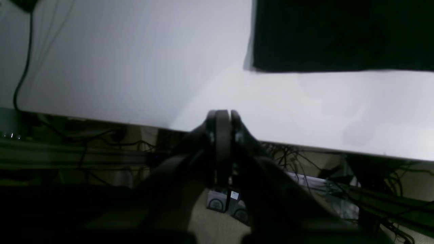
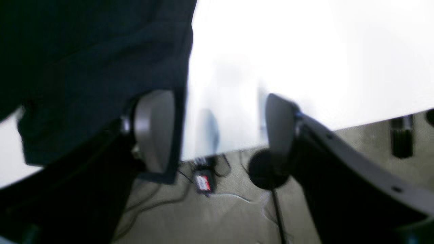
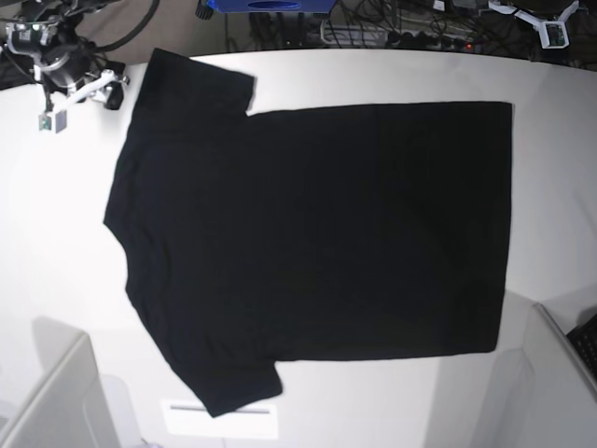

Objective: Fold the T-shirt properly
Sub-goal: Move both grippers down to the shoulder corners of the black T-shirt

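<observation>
The black T-shirt (image 3: 317, 233) lies spread flat on the white table (image 3: 56, 243), plain side up, collar to the left and hem to the right. My right gripper (image 2: 217, 128) is open at the table's far left edge, and its fingers hold nothing. The upper sleeve (image 2: 101, 67) lies just beside its left finger (image 2: 154, 130); this view is blurred. In the base view that gripper (image 3: 86, 91) sits just left of the upper sleeve. My left gripper (image 1: 222, 117) is shut on nothing, over the table's edge and short of the T-shirt's hem corner (image 1: 339, 37).
Cables and small boxes (image 2: 202, 182) lie on the floor below the table edge. Grey panels stand at the near left (image 3: 56, 401) and near right (image 3: 560, 373) of the base view. A white strip (image 3: 219, 420) lies by the lower sleeve.
</observation>
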